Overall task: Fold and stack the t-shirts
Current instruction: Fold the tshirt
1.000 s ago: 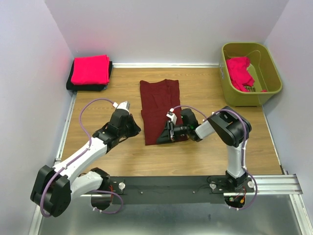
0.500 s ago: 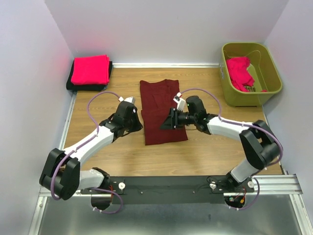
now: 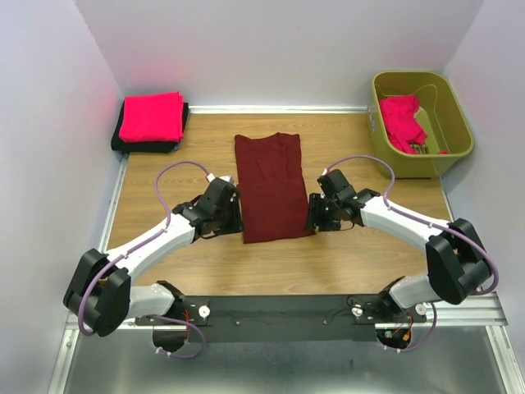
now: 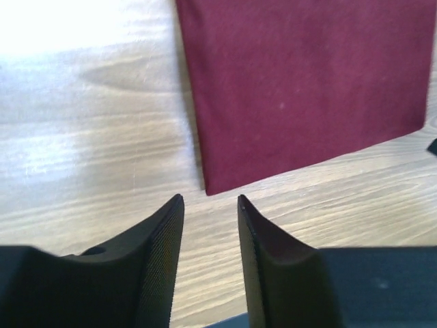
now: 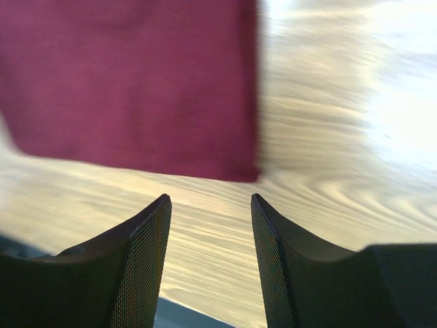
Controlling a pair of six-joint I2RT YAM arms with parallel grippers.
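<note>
A: Pinkish-red over black, the folded stack [image 3: 152, 119] sits in the far left corner. Left gripper [image 4: 209, 198] spread, empty, just short of the mid-table maroon t-shirt [image 3: 271, 185]'s near-left corner. Why?
B: Squared up for the next fold, I judge. Right gripper [image 5: 210, 198] likewise spread, empty, at the near-right corner. Red shirt [image 3: 400, 121] waits in olive bin [image 3: 414, 167]. Wood-grain table [image 3: 369, 254], pale walls [image 3: 271, 49].

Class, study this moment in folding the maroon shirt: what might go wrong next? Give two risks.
1. The left hand and right hand sit open just short of the near corners of the maroon t-shirt; closing there may catch little or no cloth.
2. If only one hand grips, lifting could drag the shirt askew.
</note>
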